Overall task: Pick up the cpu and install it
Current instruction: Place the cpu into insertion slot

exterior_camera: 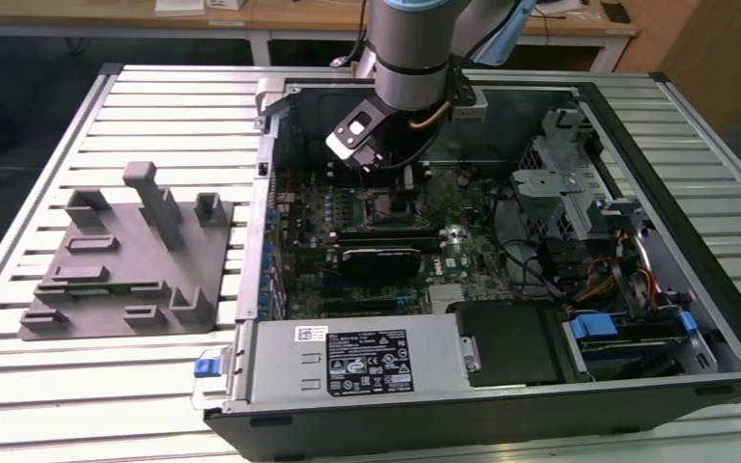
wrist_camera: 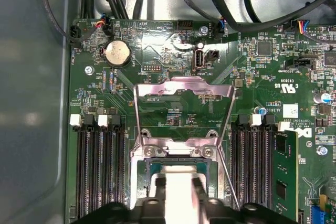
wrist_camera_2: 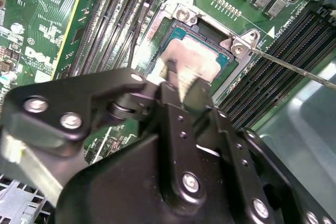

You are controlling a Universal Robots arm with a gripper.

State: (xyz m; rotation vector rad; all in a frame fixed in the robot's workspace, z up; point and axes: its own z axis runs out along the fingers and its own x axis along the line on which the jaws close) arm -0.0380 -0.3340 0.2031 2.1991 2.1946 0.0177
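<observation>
- cpu (wrist_camera_2: 197,56) is lying in or just over the socket frame (wrist_camera_2: 181,11), inside the open computer case (exterior_camera: 474,424); whether it is fully seated I cannot tell.
- Grey moulded fixture (exterior_camera: 126,260) is resting on the slatted table (exterior_camera: 36,386), at 9 o'clock of the computer case in the exterior view and well apart from the work.
- Motherboard (wrist_camera: 173,114) is lining the case floor, with the arm reaching in from 12 o'clock in the exterior view.
- Gripper (wrist_camera: 178,184) is hanging directly over the cpu's pale metal top; whether it is clamping the cpu or free of it cannot be told.
- Load plate (wrist_camera: 184,85) is standing swung open, its lever (wrist_camera_2: 283,64) lying clear beside the socket frame.
- Seating well, I judge, is calling for a level cpu, edges square to the socket frame, no sideways sliding and no pressing down.
</observation>
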